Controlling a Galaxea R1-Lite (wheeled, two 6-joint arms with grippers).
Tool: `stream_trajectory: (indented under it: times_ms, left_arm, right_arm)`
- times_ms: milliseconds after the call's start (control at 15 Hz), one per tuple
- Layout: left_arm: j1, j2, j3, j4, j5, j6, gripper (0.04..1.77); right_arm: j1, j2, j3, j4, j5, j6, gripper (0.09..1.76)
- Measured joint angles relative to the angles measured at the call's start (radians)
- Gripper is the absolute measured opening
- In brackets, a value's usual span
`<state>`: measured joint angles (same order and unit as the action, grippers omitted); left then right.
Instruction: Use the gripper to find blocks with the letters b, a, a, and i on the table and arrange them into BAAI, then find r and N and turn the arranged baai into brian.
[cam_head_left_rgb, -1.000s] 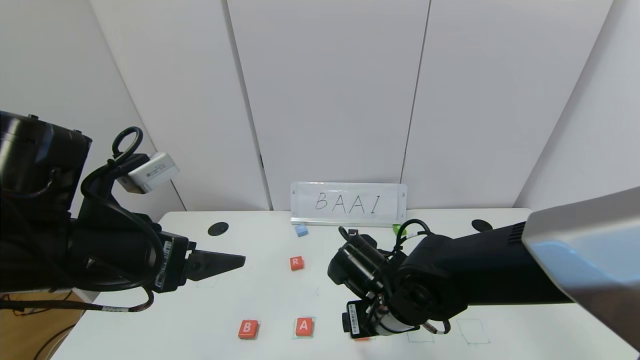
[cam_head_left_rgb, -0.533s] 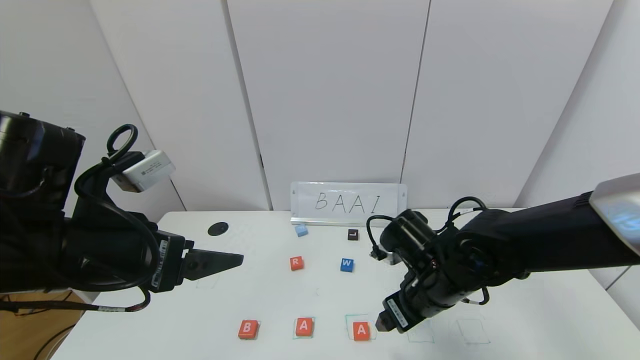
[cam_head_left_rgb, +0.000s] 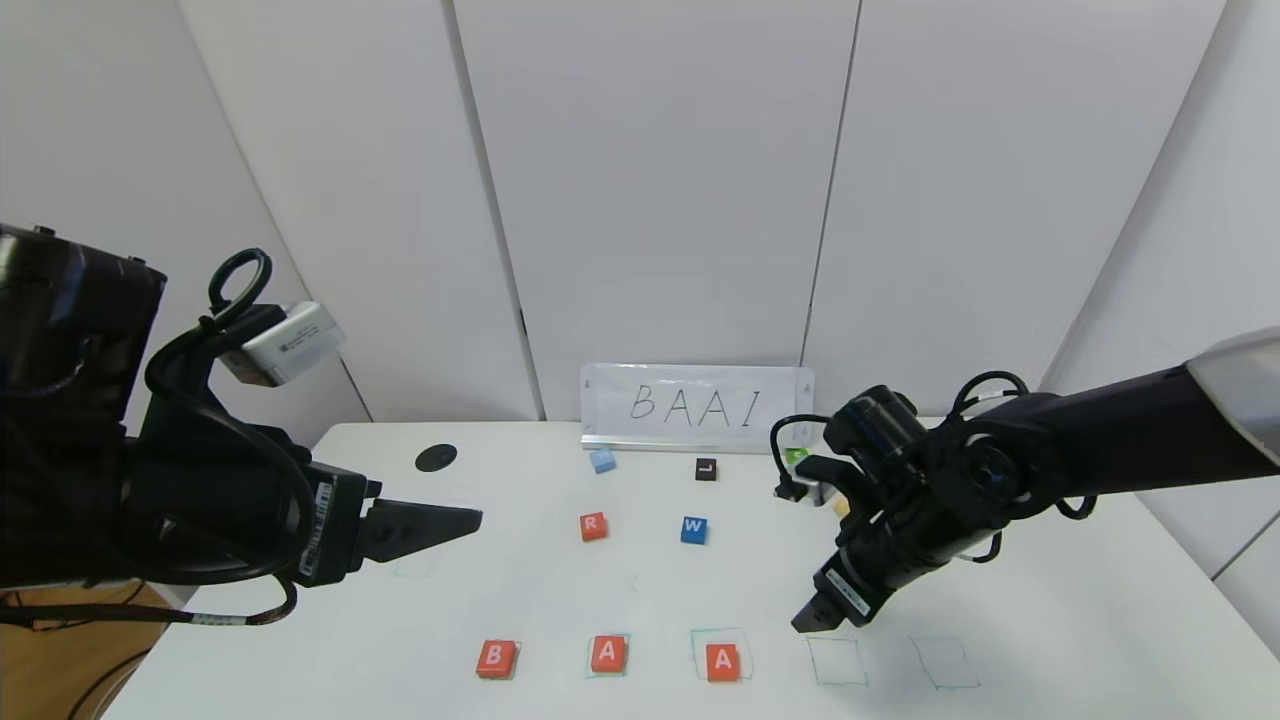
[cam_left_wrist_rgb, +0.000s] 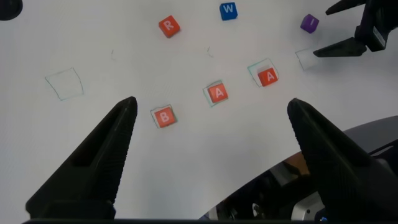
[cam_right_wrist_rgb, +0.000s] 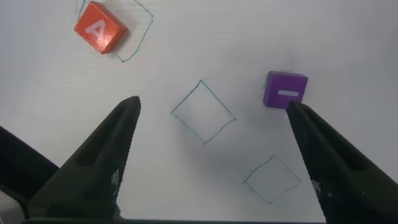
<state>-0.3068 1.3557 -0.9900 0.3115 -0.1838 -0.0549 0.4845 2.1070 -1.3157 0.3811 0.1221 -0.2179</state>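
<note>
From the head, the white table (cam_head_left_rgb: 560, 600) before grey wall panels carries B (cam_head_left_rgb: 496, 658), A (cam_head_left_rgb: 608, 653), A (cam_head_left_rgb: 722, 661) in a row, the empty right gripper (cam_head_left_rgb: 812, 620) above an outline; both wrist views show spread fingers, left gripper (cam_left_wrist_rgb: 211, 124) over the row, purple I (cam_right_wrist_rgb: 286, 90) apart.

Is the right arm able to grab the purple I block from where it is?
Probably yes. The right gripper is open and empty, the purple I block lies alone on bare table, nothing between them.
</note>
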Motion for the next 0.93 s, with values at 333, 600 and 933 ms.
stream_trajectory:
  times_ms: [333,600,933]
  left_arm:
    - [-0.003,-0.001,0.006,0.000,0.001,0.011,1.72]
    - [-0.003,-0.003,0.008,-0.001,0.001,0.011,1.72]
    - [-0.003,-0.004,0.008,0.000,0.003,0.011,1.72]
  right_arm:
    - [-0.046,0.085,-0.049,-0.019,-0.031,-0.027,1.70]
    - [-0.067,0.126,-0.074,-0.003,-0.122,-0.115,1.70]
    - [-0.077,0.161,-0.084,0.003,-0.112,-0.151,1.70]
